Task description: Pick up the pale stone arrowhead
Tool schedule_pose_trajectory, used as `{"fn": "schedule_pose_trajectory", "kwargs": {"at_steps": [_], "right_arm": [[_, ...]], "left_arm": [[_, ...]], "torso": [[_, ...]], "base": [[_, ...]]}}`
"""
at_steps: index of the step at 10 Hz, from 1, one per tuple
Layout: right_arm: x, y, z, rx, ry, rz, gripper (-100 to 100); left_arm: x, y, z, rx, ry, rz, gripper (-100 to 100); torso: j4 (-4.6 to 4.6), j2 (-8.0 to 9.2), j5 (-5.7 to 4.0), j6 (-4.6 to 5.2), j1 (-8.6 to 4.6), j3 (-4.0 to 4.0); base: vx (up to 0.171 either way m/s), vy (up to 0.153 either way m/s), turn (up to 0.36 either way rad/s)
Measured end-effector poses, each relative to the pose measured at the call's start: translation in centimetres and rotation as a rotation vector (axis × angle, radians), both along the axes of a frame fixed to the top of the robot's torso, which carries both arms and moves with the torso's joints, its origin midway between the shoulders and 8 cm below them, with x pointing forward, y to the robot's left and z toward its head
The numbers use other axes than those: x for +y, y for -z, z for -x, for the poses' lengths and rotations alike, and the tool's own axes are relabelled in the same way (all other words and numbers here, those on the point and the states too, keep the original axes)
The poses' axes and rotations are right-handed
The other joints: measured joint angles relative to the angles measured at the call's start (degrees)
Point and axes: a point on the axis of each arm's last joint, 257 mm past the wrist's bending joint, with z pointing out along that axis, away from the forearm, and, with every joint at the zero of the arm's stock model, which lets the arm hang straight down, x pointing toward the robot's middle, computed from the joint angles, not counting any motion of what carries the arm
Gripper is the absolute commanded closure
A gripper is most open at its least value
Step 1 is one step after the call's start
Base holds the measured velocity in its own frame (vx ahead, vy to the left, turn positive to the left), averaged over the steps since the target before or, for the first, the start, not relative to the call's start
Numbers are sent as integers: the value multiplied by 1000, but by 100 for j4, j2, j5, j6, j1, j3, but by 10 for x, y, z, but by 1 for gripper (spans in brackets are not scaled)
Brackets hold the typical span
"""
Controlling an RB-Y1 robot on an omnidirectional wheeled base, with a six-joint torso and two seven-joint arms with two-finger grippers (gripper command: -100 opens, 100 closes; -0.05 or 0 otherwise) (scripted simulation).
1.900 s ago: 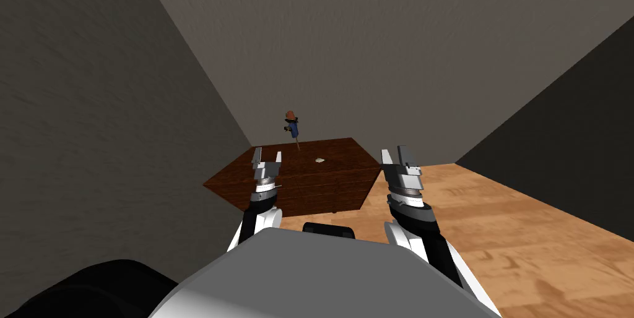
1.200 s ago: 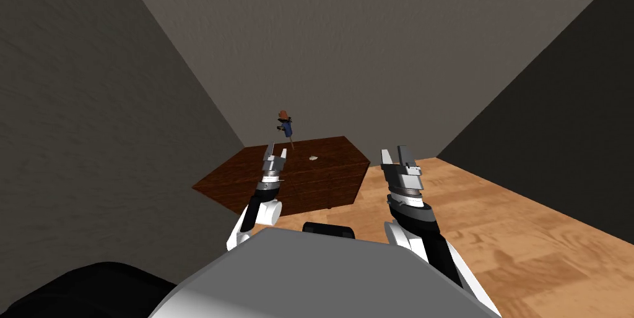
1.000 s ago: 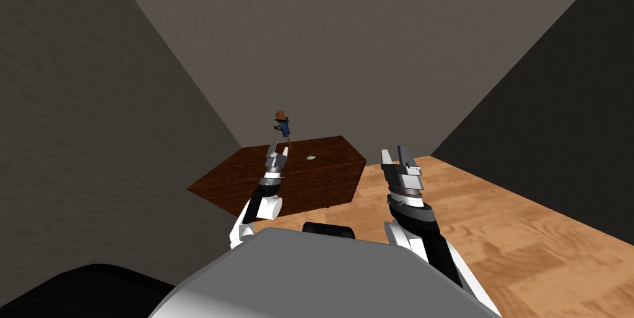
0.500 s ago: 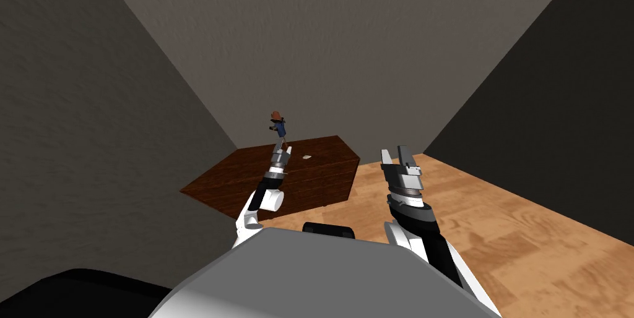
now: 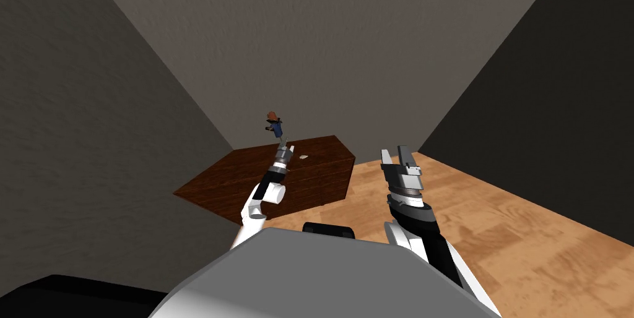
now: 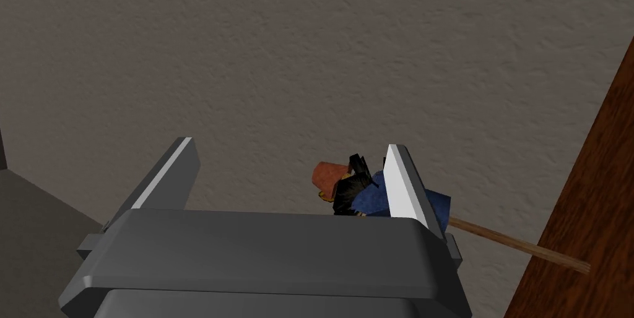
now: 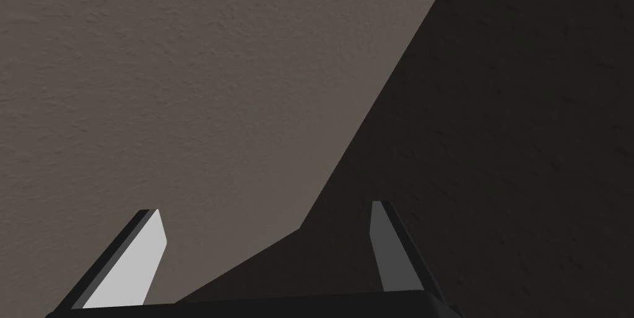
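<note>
The pale arrowhead (image 5: 303, 157) lies small on top of a dark brown wooden cabinet (image 5: 247, 178) in the room's corner. My left gripper (image 5: 285, 147) reaches out over the cabinet top, just left of the arrowhead and apart from it. Its fingers stand open in the left wrist view, left gripper (image 6: 288, 178), with nothing between them. Past one of these fingers (image 6: 405, 184) stands a small figure (image 6: 347, 187) with an orange hat and blue body on a thin stick. The arrowhead is hidden there. My right gripper (image 5: 396, 158) hovers open over the floor, right of the cabinet.
The figure (image 5: 274, 125) stands at the cabinet's back edge near the grey wall. Brown wooden floor (image 5: 495, 221) spreads to the right. The cabinet's wooden top (image 6: 594, 221) runs along one side of the left wrist view. The right gripper (image 7: 266, 246) faces a wall corner.
My left arm has stretched forward over the cabinet top, closing on the arrowhead. The whole head view has drifted, so I have turned a little. The right arm has kept still.
</note>
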Motion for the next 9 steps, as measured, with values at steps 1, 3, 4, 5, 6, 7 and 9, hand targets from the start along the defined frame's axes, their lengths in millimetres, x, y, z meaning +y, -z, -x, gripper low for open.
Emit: {"fn": "schedule_pose_trajectory", "kwargs": {"at_steps": [1, 3, 4, 5, 6, 7, 9], "right_arm": [[0, 0, 0, 0, 0, 0, 0], [0, 0, 0, 0, 0, 0, 0], [0, 0, 0, 0, 0, 0, 0], [0, 0, 0, 0, 0, 0, 0], [0, 0, 0, 0, 0, 0, 0], [0, 0, 0, 0, 0, 0, 0], [0, 0, 0, 0, 0, 0, 0]], "left_arm": [[1, 3, -12, 20, 0, -9, -100], [-1, 8, -20, 55, 0, -18, -100], [-1, 10, -29, 72, 0, -25, -100], [-2, 14, -36, 94, 0, -31, -100], [-3, 16, -45, 116, -1, -38, -100], [-5, 19, -53, 139, -1, -43, -100], [-3, 29, -70, 190, -3, -55, -100]], "torso": [[0, -1, -2, 2, -9, -1], [0, -2, 1, -1, 6, -1], [-1, -2, 1, 1, 3, -2], [-1, -3, 0, -1, 2, -2], [0, -1, -1, 1, -6, -1], [0, -1, -1, 0, -4, -1], [-1, -5, -1, -1, -3, -3]], "base": [[-20, -64, -34], [-10, -32, -29], [-11, -44, -36], [-18, -65, -53], [-16, -57, -27], [-5, -69, -52], [-5, -37, -7]]}}
